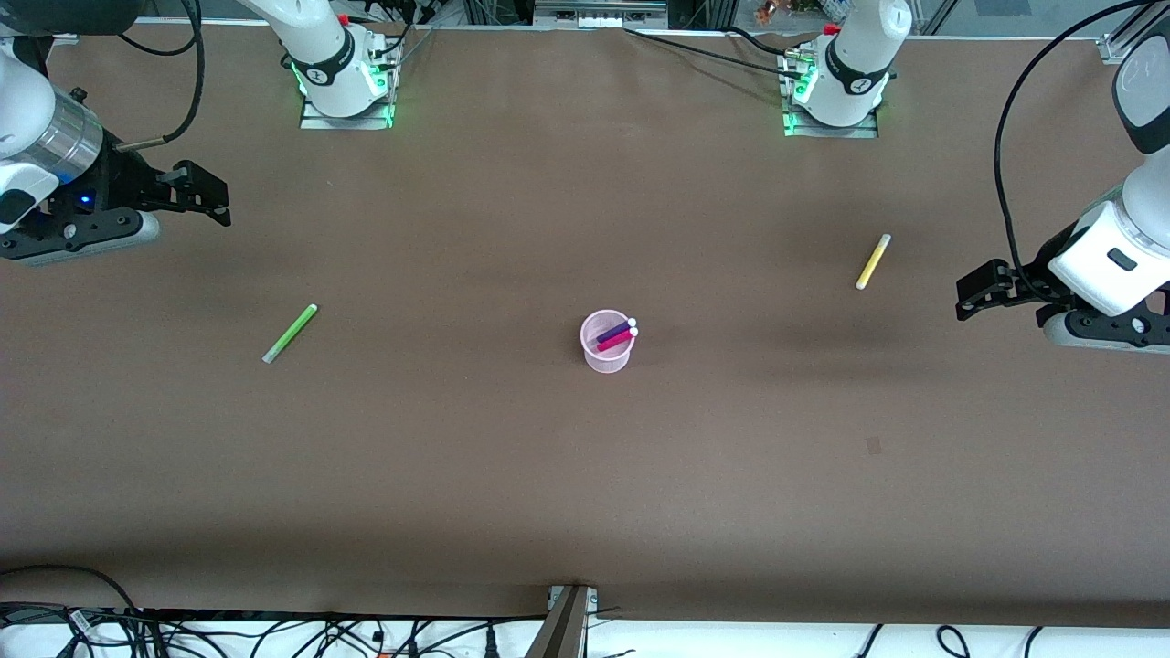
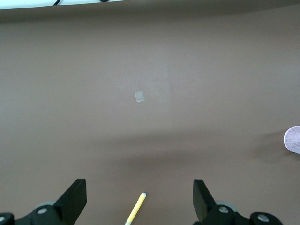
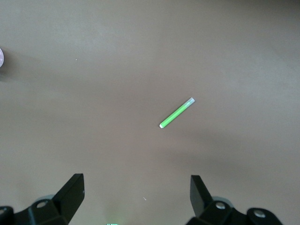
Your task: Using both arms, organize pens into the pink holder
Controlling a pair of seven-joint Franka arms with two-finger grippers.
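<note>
The pink holder (image 1: 606, 343) stands mid-table with the dark purple pen (image 1: 614, 331) and the magenta-pink pen (image 1: 617, 341) leaning in it. The lime green pen (image 1: 290, 333) lies on the table toward the right arm's end and shows in the right wrist view (image 3: 176, 113). The yellow pen (image 1: 873, 261) lies toward the left arm's end and shows in the left wrist view (image 2: 135, 209). My right gripper (image 1: 208, 196) is open and empty, up over the table's right-arm end. My left gripper (image 1: 974, 300) is open and empty over the left-arm end. The holder's rim (image 2: 293, 139) shows at the left wrist view's edge.
The brown table (image 1: 585, 475) has a small pale patch (image 1: 874, 445) nearer the front camera than the yellow pen, also in the left wrist view (image 2: 139, 96). Cables (image 1: 274, 631) and a bracket (image 1: 569, 612) lie along the front edge. Arm bases (image 1: 347, 82) stand at the back.
</note>
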